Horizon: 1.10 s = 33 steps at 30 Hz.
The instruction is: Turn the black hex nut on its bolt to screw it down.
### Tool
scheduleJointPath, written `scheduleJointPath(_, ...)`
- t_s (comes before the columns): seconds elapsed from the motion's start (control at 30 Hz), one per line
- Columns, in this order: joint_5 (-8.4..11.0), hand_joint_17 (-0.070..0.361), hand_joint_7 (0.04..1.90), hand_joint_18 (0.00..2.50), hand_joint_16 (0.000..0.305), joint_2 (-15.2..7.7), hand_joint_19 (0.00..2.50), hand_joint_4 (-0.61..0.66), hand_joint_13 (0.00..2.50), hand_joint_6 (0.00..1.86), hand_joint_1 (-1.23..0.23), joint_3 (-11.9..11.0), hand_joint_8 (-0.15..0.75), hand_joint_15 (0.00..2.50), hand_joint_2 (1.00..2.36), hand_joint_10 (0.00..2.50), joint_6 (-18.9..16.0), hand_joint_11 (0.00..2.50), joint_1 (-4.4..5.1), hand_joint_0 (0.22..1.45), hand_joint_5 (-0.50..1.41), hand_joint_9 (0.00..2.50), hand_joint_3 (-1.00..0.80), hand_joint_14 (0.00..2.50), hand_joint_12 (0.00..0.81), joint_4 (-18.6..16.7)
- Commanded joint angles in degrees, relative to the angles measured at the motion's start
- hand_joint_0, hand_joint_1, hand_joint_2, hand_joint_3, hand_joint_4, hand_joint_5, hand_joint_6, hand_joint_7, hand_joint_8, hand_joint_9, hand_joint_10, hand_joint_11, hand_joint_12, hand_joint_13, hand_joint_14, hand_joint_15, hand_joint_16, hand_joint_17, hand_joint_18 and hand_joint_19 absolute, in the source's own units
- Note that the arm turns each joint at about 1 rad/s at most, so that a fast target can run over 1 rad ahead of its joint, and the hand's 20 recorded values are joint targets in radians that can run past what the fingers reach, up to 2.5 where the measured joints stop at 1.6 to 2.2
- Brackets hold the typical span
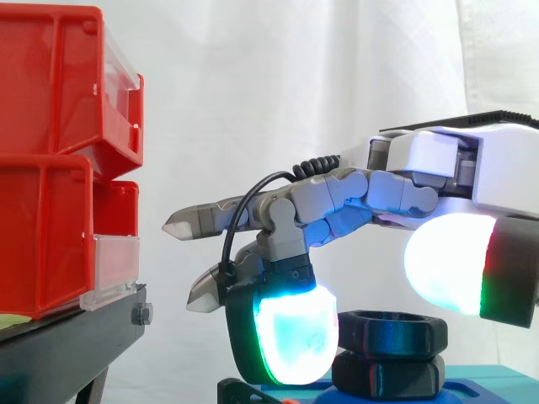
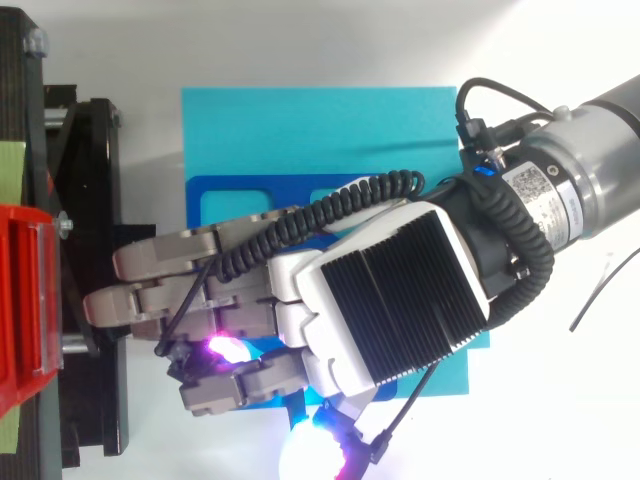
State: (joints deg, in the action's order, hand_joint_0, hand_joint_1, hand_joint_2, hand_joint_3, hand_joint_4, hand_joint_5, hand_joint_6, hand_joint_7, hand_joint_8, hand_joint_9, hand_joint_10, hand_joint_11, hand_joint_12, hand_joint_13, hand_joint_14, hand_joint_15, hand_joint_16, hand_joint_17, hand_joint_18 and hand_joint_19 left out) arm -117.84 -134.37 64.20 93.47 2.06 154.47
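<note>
Our hand (image 1: 404, 189) reaches in level and hangs directly over the black hex nut (image 1: 392, 330), which sits just under it and close enough that the 2 may be touching. We can tell from the side view that the hand has no hold on the nut. From above, the back of the hand covers the nut. Right below the nut lies a second black hex piece (image 1: 387, 374), stacked so closely that the 2 look touching or nearly so; beneath that is the teal base (image 2: 300, 130) with a darker blue plate (image 2: 250, 195) on it. Past the far end of the hand, well apart from the nut, stand the red bins (image 1: 50, 168) on their black stand (image 1: 59, 353). We judge the nut to be low on its bolt, with little travel left, though whether it is seated tight is not something these views settle. What remains, as we read it, is a firm purchase and the last turns.
</note>
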Motion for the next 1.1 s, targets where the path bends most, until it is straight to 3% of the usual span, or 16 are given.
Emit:
scheduleJointPath(0.0, 0.06, 0.104, 1.43, 0.15, 0.046, -0.01, 0.22, 0.24, 0.28, 0.56, -0.12, -0.04, 0.306, 0.01, 1.00, 0.01, -0.22, 0.17, 0.05, 0.51, -0.07, 0.60, -0.50, 0.00, 0.347, 0.40)
scheduleJointPath(0.4, -0.64, 0.103, 1.36, 0.15, 0.046, -0.01, 0.21, 0.22, 0.28, 0.61, -0.12, -0.04, 0.306, 0.01, 1.00, 0.01, -1.28, 0.16, -0.48, 0.51, -0.08, 0.60, -0.50, 0.00, 0.346, 0.22)
scheduleJointPath(0.83, -2.22, 0.103, 1.34, 0.15, 0.046, -0.01, 0.22, 0.22, 0.29, 0.62, -0.12, -0.04, 0.306, 0.01, 1.00, 0.01, -1.45, 0.18, -1.89, 0.51, -0.08, 0.61, -0.50, 0.00, 0.344, 0.13)
scheduleJointPath(1.07, -3.89, 0.103, 1.35, 0.14, 0.046, -0.01, 0.22, 0.22, 0.29, 0.63, -0.12, -0.04, 0.306, 0.01, 1.00, 0.01, -1.45, 0.18, -3.20, 0.51, -0.08, 0.61, -0.50, 0.00, 0.344, -1.10)
